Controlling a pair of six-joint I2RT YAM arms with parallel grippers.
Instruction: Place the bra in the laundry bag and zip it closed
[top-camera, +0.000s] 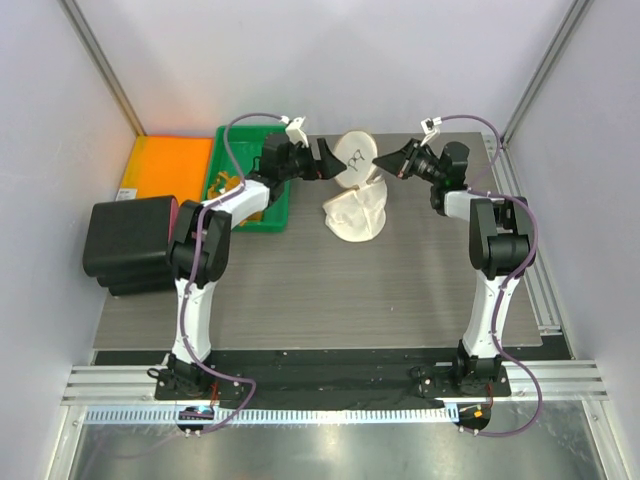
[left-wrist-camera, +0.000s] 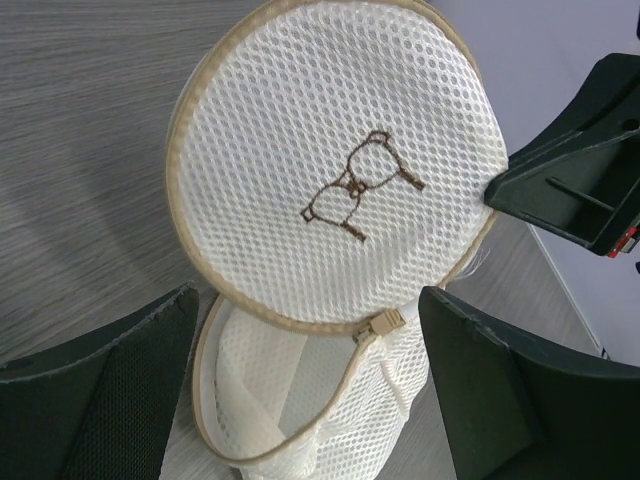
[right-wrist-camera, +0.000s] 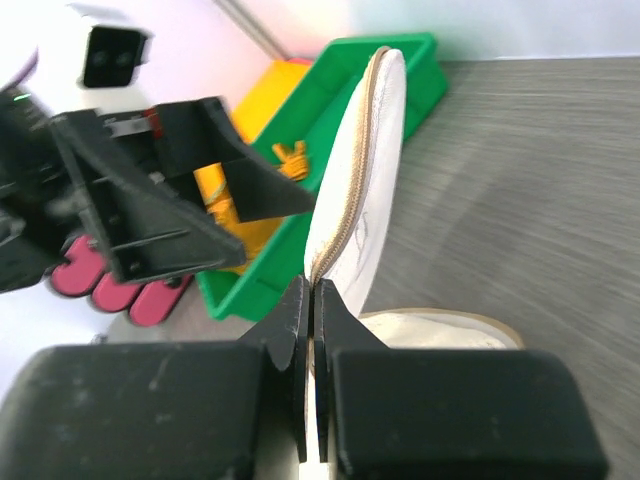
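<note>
2 grippers are up at the laundry bag (top-camera: 356, 215), and neither has the garment. My right gripper (right-wrist-camera: 315, 300) has its fingers pressed together on the tan zipper rim of the lid (left-wrist-camera: 335, 170). The pinch stands the round panel nearly upright over the open pouch. My left gripper (top-camera: 327, 162) sits on the other side of that lid, fingers (left-wrist-camera: 100, 390) spread wide with nothing between them. From its wrist view I look past both pads at the lid's brown stitched mark, the zipper pull (left-wrist-camera: 378, 325) at the lid's lower edge, and the pouch mouth gaping below.

The bra (top-camera: 228, 184) lies in the green bin (top-camera: 224, 140), left of the bag and well apart from it. The right wrist view shows some of its orange-yellow fabric and a strap over the bin wall. The flat orange tray (top-camera: 170, 165) beyond the bin plays no part here.

I judge step 1 of 2 to be in hand: the bag is open and held, loading has not begun, and zipping is further off. The next move, as I read it, belongs to the left arm. It should close on the near left rim of the lid and take hold of the bag, before any trip to the bin. The right needs to hold the lid up only until the left has gripped it, then open.
</note>
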